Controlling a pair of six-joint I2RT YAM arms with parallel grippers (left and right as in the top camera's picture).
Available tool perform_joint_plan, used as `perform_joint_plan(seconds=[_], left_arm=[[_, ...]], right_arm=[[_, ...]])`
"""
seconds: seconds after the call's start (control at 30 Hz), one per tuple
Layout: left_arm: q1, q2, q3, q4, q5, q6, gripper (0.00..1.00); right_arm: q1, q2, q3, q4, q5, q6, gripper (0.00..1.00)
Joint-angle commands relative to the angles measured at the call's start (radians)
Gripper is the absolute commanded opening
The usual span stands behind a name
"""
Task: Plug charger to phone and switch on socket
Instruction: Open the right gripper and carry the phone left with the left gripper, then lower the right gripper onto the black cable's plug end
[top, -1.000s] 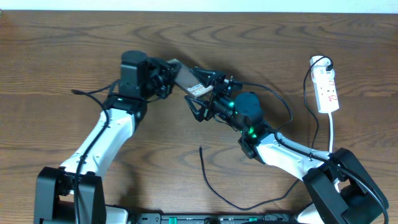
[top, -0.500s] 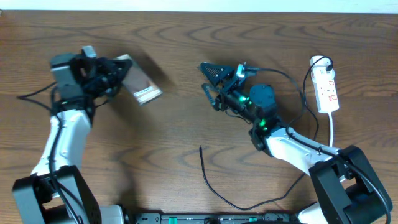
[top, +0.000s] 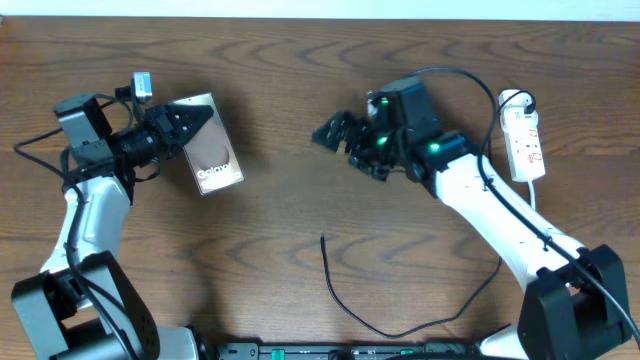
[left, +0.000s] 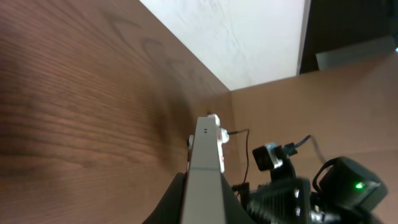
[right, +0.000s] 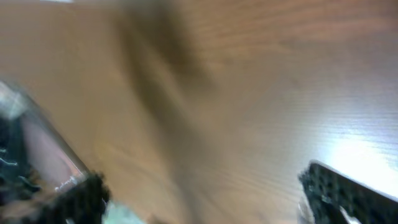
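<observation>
a dark brown wooden table fills the overhead view, with a strip of white wall along its far edge.

my left gripper is at the left side of the table. its jaws are closed on the far end of the phone, pinching it by its thin edges. the phone's glossy brown face points up and shows white "galaxy" lettering near the end away from my fingers. my left wrist camera sees the phone edge-on as a thin grey slab between the jaws. i cannot tell whether its other end touches the table.

my right gripper is near the middle of the table, well apart from the phone. its jaws are spread wide with nothing between them. the right wrist view is blurred, showing wood grain, part of the phone at the left edge and dark fingertips at the lower corners.

the charger cable lies loose on the near half of the table, its tip pointing away from me and the rest curving off to the right. nothing touches it.

the power strip lies at the far right, its white cord trailing toward me.
</observation>
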Motion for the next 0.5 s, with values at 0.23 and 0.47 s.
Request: perform_joint_plan(seconds=[0.23, 0.47], left_arm=[[0.001, 0.002, 0.024, 0.005, 0.094, 0.076, 0.08], [0.001, 0.002, 0.024, 0.005, 0.094, 0.075, 0.07]], right_arm=[[0.278, -0.004, 0.010, -0.385, 0.437, -0.157, 0.99], [0.439, -0.004, -0.074, -0.393, 0.569, 0.051, 0.99]])
